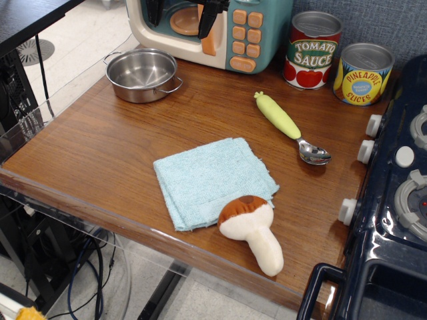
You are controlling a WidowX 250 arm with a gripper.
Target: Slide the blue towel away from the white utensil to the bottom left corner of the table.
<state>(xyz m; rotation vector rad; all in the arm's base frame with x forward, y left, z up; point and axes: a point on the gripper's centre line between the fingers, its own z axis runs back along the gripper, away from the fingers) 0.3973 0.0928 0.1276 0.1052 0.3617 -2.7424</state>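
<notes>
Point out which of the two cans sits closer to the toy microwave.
The tomato sauce can, red and green labelled, stands right beside the microwave. The yellow pineapple slices can stands farther right, near the stove.

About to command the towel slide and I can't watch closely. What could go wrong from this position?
1. The plush brown-capped mushroom toy lies on the pale blue terry towel's corner, so it will probably drag along or tumble off the reddish-brown wooden table's front edge.
2. The towel is folded in layers; pressing only the top layer may unfold it instead of sliding it.
3. The arm is hard to locate; dark parts show near the toy microwave.
</notes>
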